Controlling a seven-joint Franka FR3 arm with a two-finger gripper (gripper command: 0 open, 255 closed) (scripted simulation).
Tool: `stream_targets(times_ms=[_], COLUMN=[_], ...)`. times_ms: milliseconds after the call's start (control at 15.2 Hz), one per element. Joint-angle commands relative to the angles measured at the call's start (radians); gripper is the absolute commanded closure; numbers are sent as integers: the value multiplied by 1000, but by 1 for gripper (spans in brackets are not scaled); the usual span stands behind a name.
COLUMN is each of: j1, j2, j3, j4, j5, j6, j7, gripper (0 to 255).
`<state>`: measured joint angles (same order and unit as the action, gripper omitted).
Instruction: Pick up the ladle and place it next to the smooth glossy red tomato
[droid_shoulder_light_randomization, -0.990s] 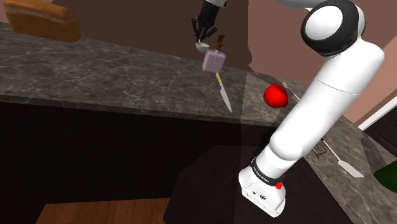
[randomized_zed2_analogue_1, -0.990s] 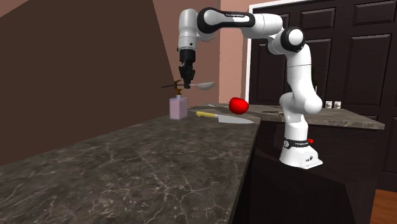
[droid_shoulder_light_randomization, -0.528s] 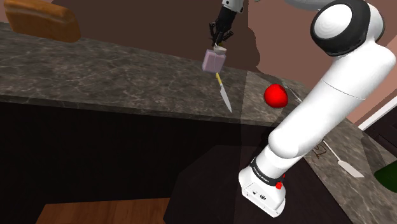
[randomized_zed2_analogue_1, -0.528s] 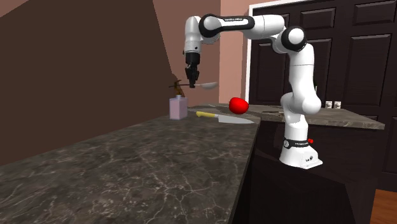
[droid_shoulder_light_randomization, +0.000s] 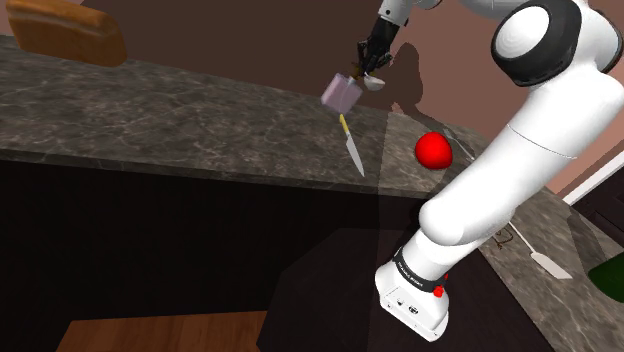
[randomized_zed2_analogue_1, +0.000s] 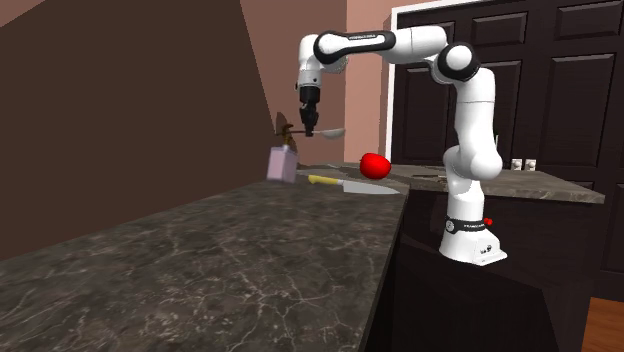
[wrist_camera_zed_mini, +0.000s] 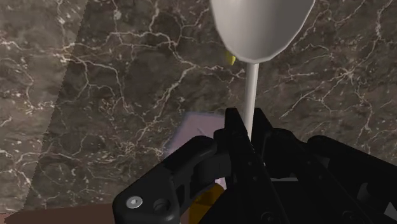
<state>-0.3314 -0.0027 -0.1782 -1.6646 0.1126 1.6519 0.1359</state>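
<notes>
Where the white arm reaches out over the dark marbled tabletop (droid_shoulder_light_randomization: 150, 110) in the shoulder view, the black pincer (droid_shoulder_light_randomization: 372, 62) hangs in the air. It is shut narrow on the ladle (droid_shoulder_light_randomization: 373, 83), whose pale bowl sits just under its tips. Just beside the bowl, toward that view's left, a small purple box (droid_shoulder_light_randomization: 340, 93) leans at a tilt; whether the two touch I cannot tell. A knife (droid_shoulder_light_randomization: 352, 148) with a yellow handle and a pale blade lies on the tabletop in front of the box. The red tomato (droid_shoulder_light_randomization: 433, 150) rests farther toward that view's right, apart from the ladle. A spatula (droid_shoulder_light_randomization: 540, 258) lies near the lower right.

From the second exterior view, the pincer (randomized_zed2_analogue_1: 309, 128) points straight down and grips the ladle (randomized_zed2_analogue_1: 328, 132) roughly level, clear above the tabletop (randomized_zed2_analogue_1: 250, 260), bowl toward that view's right. The purple box (randomized_zed2_analogue_1: 283, 164) leans lower down on the left. The knife (randomized_zed2_analogue_1: 345, 184) lies beside it. The tomato (randomized_zed2_analogue_1: 375, 166) sits below and to the right of the ladle, not touching it. The arm's stand (randomized_zed2_analogue_1: 470, 240) is off to the right.

In the wrist view, the fingers (wrist_camera_zed_mini: 232, 127) of the pincer (wrist_camera_zed_mini: 249, 127) clasp the thin white handle of the ladle (wrist_camera_zed_mini: 261, 25), its bowl stretching ahead. The purple box (wrist_camera_zed_mini: 191, 130) lies beneath, on the tabletop (wrist_camera_zed_mini: 95, 95).
</notes>
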Motion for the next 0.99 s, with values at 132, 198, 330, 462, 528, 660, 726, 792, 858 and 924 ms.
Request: stream_targets(times_ms=[132,198,330,462,528,660,726,792,858,924], j1=[-49,-61,-86,-112,-127,-126,-125,-125,-124,-124], j2=[19,25,42,63,76,72,70,68,67,66], j3=[-49,-61,-85,-108,-120,-120,-119,-119,-119,-118], j4=[17,26,47,73,90,57,41,26,11,-4], j5=[2,4,7,12,16,15,14,14,14,14], j6=[-10,-15,-25,-37,-44,-16,-2,12,26,40], j7=[-99,-123,-171,-220,-246,-247,-248,-249,-250,-251], gripper=[255,255,255,255,255,255,255,255,255,255])
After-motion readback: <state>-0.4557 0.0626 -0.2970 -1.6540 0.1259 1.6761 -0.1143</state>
